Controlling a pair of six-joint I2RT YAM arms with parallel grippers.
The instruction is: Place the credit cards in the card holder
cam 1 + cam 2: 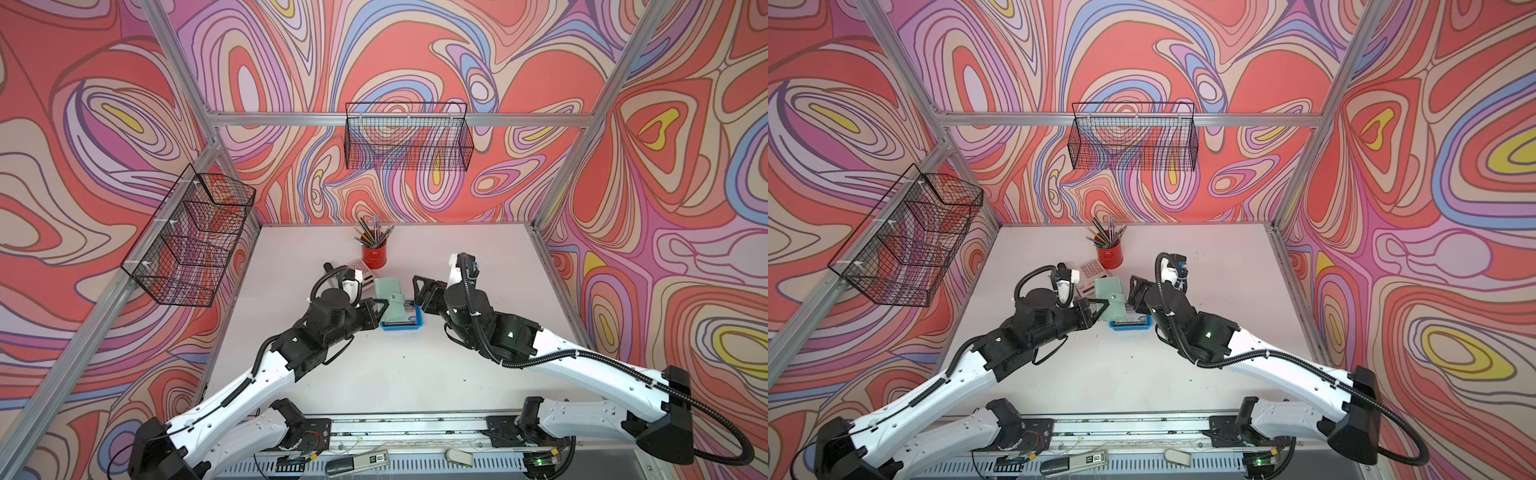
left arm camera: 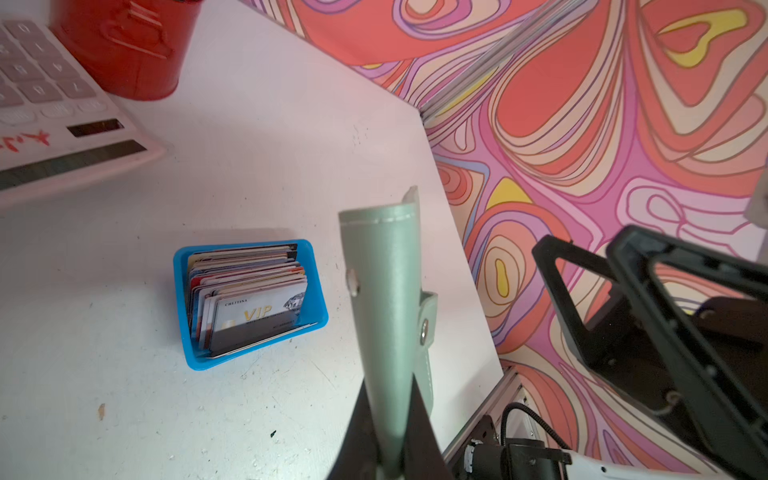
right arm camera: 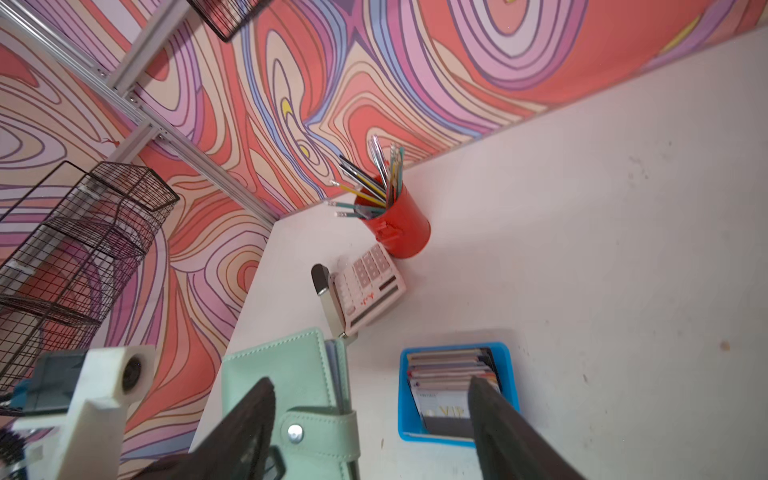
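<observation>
**Card holder being gripped on the left, cards being kept in the tray**

The sage-green card holder (image 2: 382, 291) is being grasped by the left gripper (image 2: 388, 399), whose jaws are being pressed against its two covers at the near end. It is being held edge-up, clear of the white table (image 1: 457, 353). In both top views the card holder (image 1: 388, 293) (image 1: 1109, 297) is being shown between the two arms, at the far left edge of the blue tray (image 1: 401, 328). Its snap tab looks fastened.

The right gripper (image 3: 372, 381) is being held with its jaws spread wide, and nothing is being clasped by it. In the right wrist view one finger is being seen in front of the holder's cover (image 3: 282, 370) and the other in front of the tray (image 3: 405, 395). Whether either is touching cannot be told.

The credit cards (image 2: 249, 299) are being kept on edge in a packed row inside the tray (image 2: 183, 299), with a grey card marked "VIP" at the front.

Further back, a calculator (image 3: 370, 286) is being shown just beside a red pencil cup (image 3: 405, 232), both slightly to the left of the tray.
</observation>
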